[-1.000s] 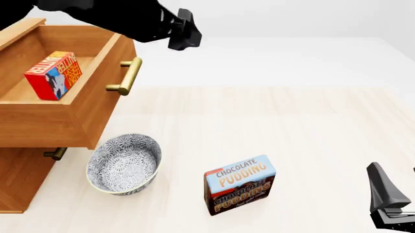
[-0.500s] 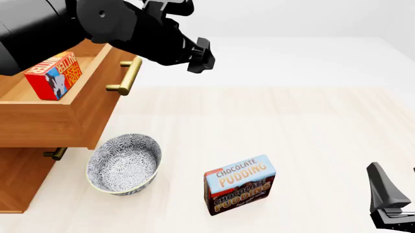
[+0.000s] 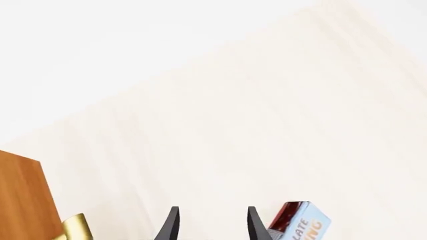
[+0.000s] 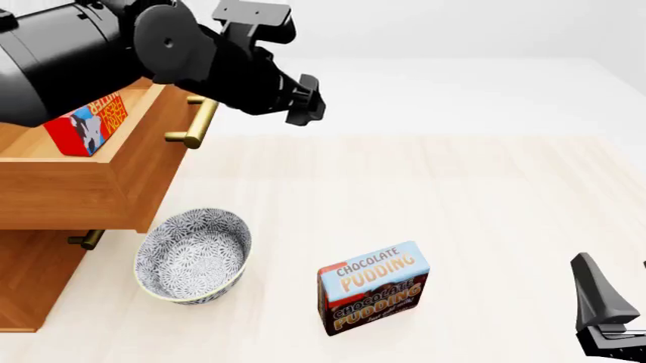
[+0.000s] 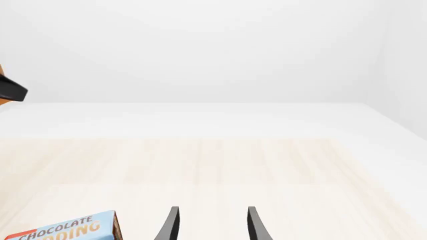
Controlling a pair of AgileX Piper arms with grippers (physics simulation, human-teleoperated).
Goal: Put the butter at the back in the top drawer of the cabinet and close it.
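Red and orange, the small butter box (image 4: 89,125) is only half visible to me in the front view: my left arm's black bulk covers its upper part and part of the open top drawer (image 4: 96,178) it stands in. That orange-brown wooden drawer is pulled out from the three-drawer wooden cabinet (image 4: 30,283), whose left side runs off the frame. One lower brass handle (image 4: 87,240) peeks out under the drawer. The top drawer's brass bar handle (image 4: 197,121) is partly behind the arm too.

My left end effector (image 4: 305,100) hangs above the pale wooden tabletop (image 4: 485,204), to the right of the handle and clear of it; its wrist view shows two fingertips slightly apart with nothing between them. My right end effector (image 5: 210,225) sits at the lower right edge of the front view, mostly cut off; its fingers also stand slightly apart and empty.

On the tabletop, a grey patterned ceramic bowl (image 4: 192,255) sits just below the drawer front, and a blue-and-brown chocolate pudding box (image 4: 374,287) stands to its right.
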